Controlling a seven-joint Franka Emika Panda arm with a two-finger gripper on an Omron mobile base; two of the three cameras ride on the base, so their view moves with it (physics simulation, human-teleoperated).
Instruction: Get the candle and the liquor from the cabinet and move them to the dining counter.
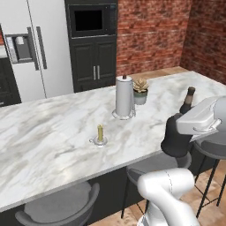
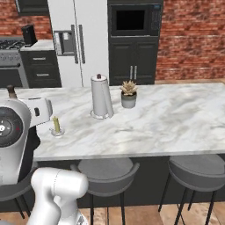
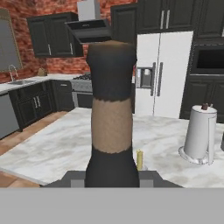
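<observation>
I've got the claw (image 1: 182,132) pinched on the liquor (image 1: 178,139) at the near edge of the dining surface (image 1: 53,132); its fingertips show on both sides of the bottle. Candle (image 1: 100,133) stands mid-surface, near the paper-towel roll (image 1: 124,97). No readable label.

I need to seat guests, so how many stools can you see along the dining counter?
3 in the right base view: one stool under the counter's middle, one stool to its right, and another's edge behind the arm at far left. More may be hidden.

candle (image 1: 100,133) on dining counter (image 1: 53,132), near paper-towel roll
</observation>
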